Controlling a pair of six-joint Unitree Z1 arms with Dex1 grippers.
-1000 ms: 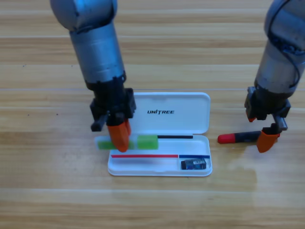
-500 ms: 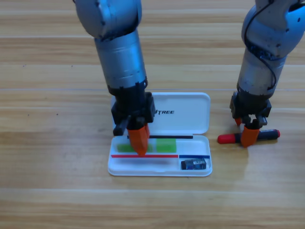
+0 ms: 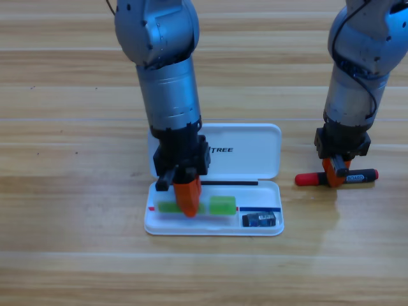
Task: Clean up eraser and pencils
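Left gripper point(image 3: 188, 203): you have it pointing down over the front tray of the white case point(image 3: 255, 137), and its orange jaws are pinching the light green bar point(image 3: 223, 204) near the bar's middle.
Light green bar: it is held lengthwise above the front tray of the case, with the left gripper covering its middle, so you see a green piece on each side of the jaws.
Eraser point(image 3: 261, 219): it sits in the small compartment at the front right corner of the case, just right of the green bar and apart from it.
Right gripper point(image 3: 334, 173): you have it down over the marker point(image 3: 357, 175) on the tabletop point(image 3: 76, 255), right of the case. The orange jaws straddle the barrel; they are closed on it.
Marker: it lies flat on the tabletop, red cap pointing left towards the case, black barrel reaching right past the gripper.
White case: it is open, lid laid back towards the arms, tray at the front.
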